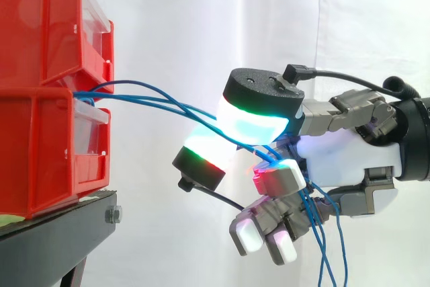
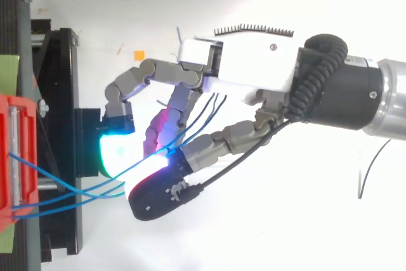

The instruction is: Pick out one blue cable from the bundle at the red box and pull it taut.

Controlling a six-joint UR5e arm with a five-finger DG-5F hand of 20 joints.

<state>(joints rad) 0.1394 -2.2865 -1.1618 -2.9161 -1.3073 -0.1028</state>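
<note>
Hand (image 1: pixel 342 156) clenched on blue cables (image 1: pixel 134 98), short of the red box (image 1: pixel 47 146).
The cables are thin, light and limp, prob. slippery too, so I judge a firm pinch on one strand, just ahead of the fingertips on the box side. Fingers are curled; the two big pads (image 1: pixel 252 122) squeeze several strands together, as far as I can see. Beyond the fingers the strands rise to the box; behind them the loose ends hang down.

Within the hand (image 1: pixel 349 156) the blue cables (image 1: pixel 127 98) get lost (which one is pinched, I can't tell); below it they run off-frame.
</note>
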